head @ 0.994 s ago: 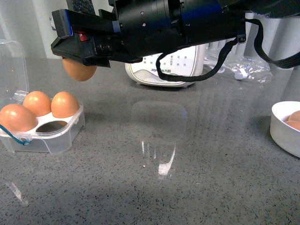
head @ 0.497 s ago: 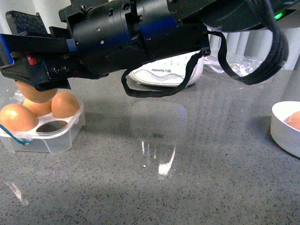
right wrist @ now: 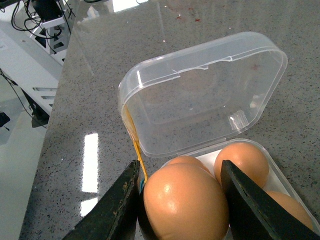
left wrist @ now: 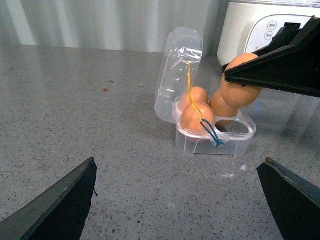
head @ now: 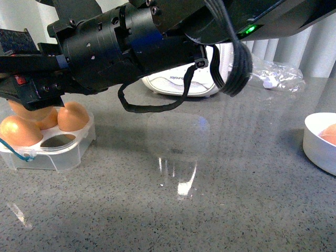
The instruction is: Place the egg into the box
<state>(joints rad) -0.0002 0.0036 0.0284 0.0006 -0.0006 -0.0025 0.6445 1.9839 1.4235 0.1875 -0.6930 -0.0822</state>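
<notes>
Orange-brown egg (right wrist: 186, 202), tight in right end effector (right wrist: 181, 197), over clear box (left wrist: 215, 142); "Joyoung" logo on white appliance (head: 181, 86).

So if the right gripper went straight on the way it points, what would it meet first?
Probably the box's open lid, standing just beyond the egg it holds, though depth is hard to judge.

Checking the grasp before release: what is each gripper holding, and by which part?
The right gripper holds the egg, pinched at its two opposite sides, above the box. The left gripper is open and holds nothing.
</notes>
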